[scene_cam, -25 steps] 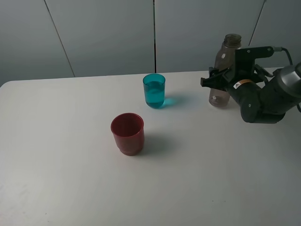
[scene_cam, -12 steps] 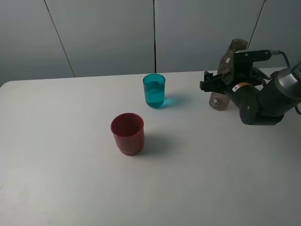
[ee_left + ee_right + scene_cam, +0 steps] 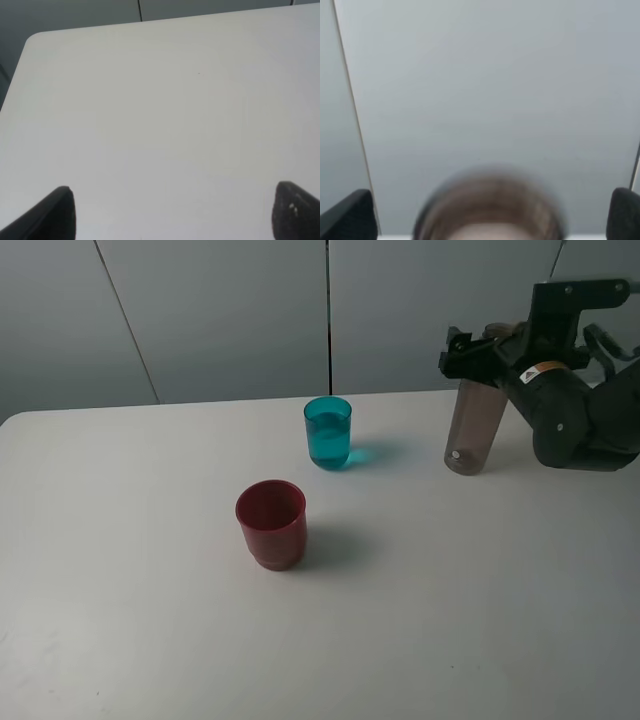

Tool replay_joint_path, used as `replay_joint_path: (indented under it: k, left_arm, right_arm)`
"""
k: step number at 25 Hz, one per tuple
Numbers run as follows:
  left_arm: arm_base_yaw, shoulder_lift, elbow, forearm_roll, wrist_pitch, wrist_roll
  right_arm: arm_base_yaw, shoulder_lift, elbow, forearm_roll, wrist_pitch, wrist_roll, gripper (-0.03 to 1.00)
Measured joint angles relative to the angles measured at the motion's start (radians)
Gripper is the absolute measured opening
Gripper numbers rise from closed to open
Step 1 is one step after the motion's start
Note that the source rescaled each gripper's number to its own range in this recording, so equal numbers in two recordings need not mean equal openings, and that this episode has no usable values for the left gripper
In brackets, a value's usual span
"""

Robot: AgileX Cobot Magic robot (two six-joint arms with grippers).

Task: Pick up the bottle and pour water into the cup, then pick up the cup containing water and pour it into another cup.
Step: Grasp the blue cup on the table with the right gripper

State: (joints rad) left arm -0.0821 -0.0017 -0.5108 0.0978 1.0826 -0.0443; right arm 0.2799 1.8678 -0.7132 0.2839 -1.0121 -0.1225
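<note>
The smoky grey-brown bottle [image 3: 470,425] stands upright on the white table at the far right. My right gripper [image 3: 472,348] is up at its neck, jaws open wide. In the right wrist view the blurred bottle top [image 3: 490,200] lies between the fingertips [image 3: 350,215] with gaps on both sides. The teal cup [image 3: 328,432] holds water and stands left of the bottle. The wider dark red cup [image 3: 271,523] stands nearer the front, left of the teal cup. My left gripper [image 3: 175,212] is open over bare table and does not show in the exterior view.
The white table [image 3: 150,620] reaches a grey panelled wall [image 3: 220,310] at the back. Its rounded far corner shows in the left wrist view [image 3: 35,40].
The right gripper has risen from the bottle's middle to its neck. The bottle leaned half a second ago and now stands upright. The cups have not moved.
</note>
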Motion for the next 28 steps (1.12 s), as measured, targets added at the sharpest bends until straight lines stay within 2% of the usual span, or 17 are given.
replay_joint_path:
  k: [3, 5, 9, 11, 14, 17, 21, 24, 28]
  left_arm:
    - [0.000, 0.000, 0.000, 0.000, 0.000, 0.000]
    - [0.000, 0.000, 0.000, 0.000, 0.000, 0.000]
    - [0.000, 0.000, 0.000, 0.000, 0.000, 0.000]
    - [0.000, 0.000, 0.000, 0.000, 0.000, 0.000]
    - [0.000, 0.000, 0.000, 0.000, 0.000, 0.000]
    - [0.000, 0.000, 0.000, 0.000, 0.000, 0.000]
    - [0.000, 0.000, 0.000, 0.000, 0.000, 0.000]
    - [0.000, 0.000, 0.000, 0.000, 0.000, 0.000]
    - [0.000, 0.000, 0.000, 0.000, 0.000, 0.000]
  right_arm:
    - [0.000, -0.094, 0.000, -0.043, 0.069, -0.006, 0.99]
    - [0.000, -0.167, -0.002, -0.094, 0.157, -0.010, 1.00]
    - [0.000, -0.289, -0.014, -0.284, 0.332, 0.025, 1.00]
    - [0.000, -0.330, -0.015, -0.449, 0.369, 0.122, 1.00]
    - [0.000, -0.361, -0.016, -0.737, 0.368, 0.347, 1.00]
    - [0.000, -0.353, -0.016, -0.906, 0.338, 0.499, 1.00]
    - [0.000, -0.286, -0.016, -0.947, 0.299, 0.556, 1.00]
    - [0.029, -0.215, -0.016, -0.926, 0.283, 0.555, 1.00]
    - [0.095, -0.119, -0.016, -0.837, 0.270, 0.434, 1.00]
